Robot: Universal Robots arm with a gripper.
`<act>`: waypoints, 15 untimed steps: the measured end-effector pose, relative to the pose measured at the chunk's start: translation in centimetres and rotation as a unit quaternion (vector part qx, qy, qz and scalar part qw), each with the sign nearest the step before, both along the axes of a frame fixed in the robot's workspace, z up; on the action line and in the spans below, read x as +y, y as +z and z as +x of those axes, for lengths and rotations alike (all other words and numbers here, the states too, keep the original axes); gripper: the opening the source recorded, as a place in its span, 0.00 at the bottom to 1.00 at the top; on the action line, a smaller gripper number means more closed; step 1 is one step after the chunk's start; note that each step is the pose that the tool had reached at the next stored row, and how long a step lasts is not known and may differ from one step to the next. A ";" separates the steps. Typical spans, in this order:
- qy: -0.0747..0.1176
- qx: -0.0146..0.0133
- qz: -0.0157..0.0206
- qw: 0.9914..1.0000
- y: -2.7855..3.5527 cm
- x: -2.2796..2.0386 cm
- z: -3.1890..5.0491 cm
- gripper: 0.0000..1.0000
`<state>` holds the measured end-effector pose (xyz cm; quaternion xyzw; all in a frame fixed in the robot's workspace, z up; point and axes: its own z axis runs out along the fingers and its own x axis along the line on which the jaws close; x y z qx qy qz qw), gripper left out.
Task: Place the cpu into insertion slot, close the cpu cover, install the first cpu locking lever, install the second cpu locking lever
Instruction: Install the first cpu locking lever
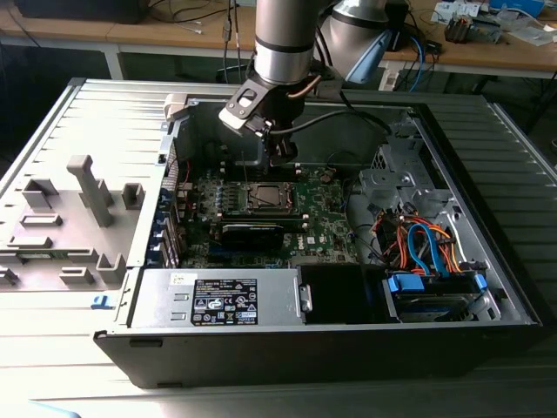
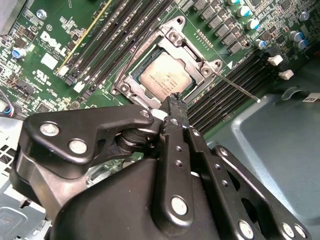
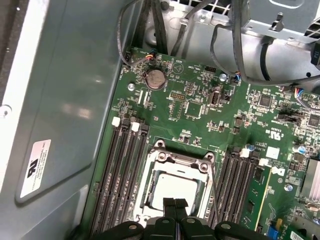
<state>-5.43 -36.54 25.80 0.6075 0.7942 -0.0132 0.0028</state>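
Black fingers of the gripper are pressed together, holding nothing, poised over the chip. It lies in the socket under the closed metal cover, green board all around. One thin lever sticks out at an angle beside the socket.

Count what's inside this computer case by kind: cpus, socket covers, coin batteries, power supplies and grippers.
cpu: 1
cover: 1
coin battery: 1
power supply: 1
gripper: 1
Total: 5
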 end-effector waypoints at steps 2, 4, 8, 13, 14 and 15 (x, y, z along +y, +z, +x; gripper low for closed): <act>0.007 0.000 0.000 1.000 0.00 0.00 0.00 0.11; 0.013 0.000 0.000 1.000 0.00 0.00 0.00 0.11; 0.024 0.000 0.000 1.000 0.00 0.00 0.00 0.11; 0.036 0.000 0.000 0.999 0.00 0.00 0.00 0.11; 0.039 0.000 0.000 0.999 0.00 0.00 0.00 0.11; 0.041 0.000 0.000 0.999 0.00 0.00 0.00 0.11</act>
